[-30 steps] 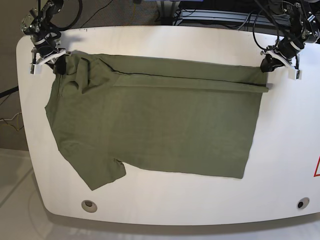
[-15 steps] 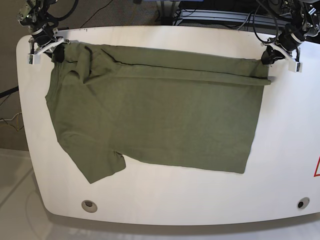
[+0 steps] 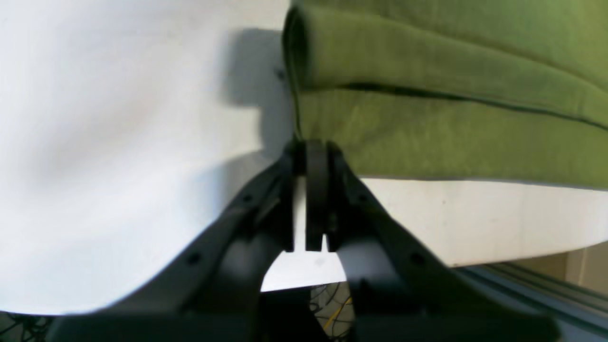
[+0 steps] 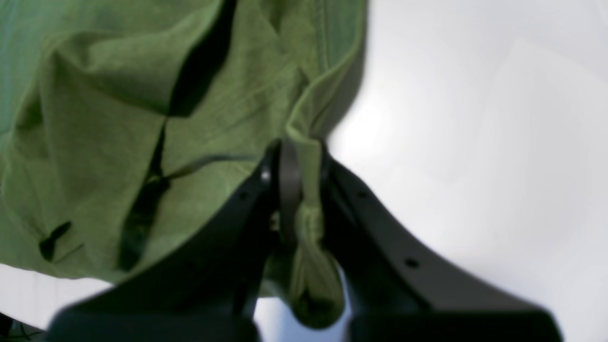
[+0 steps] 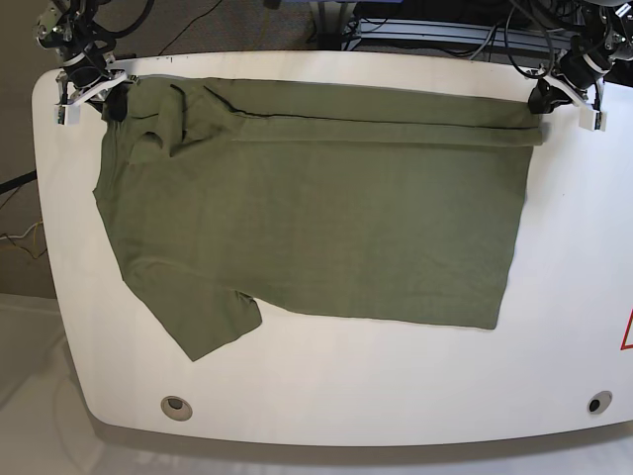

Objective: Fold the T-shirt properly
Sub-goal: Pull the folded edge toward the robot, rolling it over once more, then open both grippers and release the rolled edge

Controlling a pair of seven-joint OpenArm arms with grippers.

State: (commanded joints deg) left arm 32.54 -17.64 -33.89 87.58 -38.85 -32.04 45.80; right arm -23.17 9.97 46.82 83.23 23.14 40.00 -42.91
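Now the limp, light T-shirt (image 5: 316,213) is pinched at 10 and 2 o'clock corners by right gripper (image 5: 87,91) and left gripper (image 5: 564,94), both clenched on cloth.

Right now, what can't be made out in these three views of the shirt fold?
- Collar and inner label: base view, buried in bunched cloth of the T-shirt near the right hand.
- Second sleeve: base view, folded under.
- Fabric inside the left hand: left wrist view, the shut fingers cover it.
- Left hand: base view, too small for grip detail.
- Table: its right edge is cut off.
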